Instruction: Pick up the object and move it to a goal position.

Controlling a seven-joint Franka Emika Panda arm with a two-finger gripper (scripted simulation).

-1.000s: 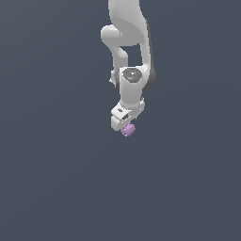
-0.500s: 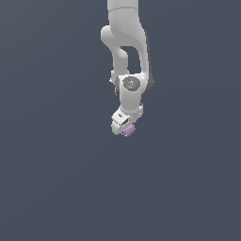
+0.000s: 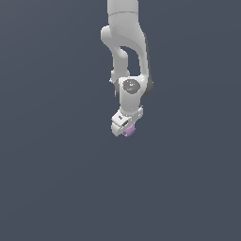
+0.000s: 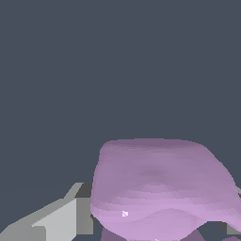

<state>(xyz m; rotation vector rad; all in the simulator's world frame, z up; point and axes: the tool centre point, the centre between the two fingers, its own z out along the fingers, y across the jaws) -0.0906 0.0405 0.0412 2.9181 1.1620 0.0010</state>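
The lilac lump point(image 3: 128, 130) sits at the tip of my white gripper point(image 3: 123, 128), not yet lifted, against the plain dark grey background. The gripper hangs from the white arm that comes down from the top of the exterior view. In the wrist view the lump point(image 4: 160, 188) fills much of the picture, close to the camera, with one grey finger point(image 4: 56, 219) beside it. The jaws are still open around the lump.
Only the flat dark grey background point(image 3: 56, 179) shows around the arm. No goal marker or other object is in view.
The arm has shifted a little: the wrist has lowered and the gripper has come down around the lump, not yet holding it.
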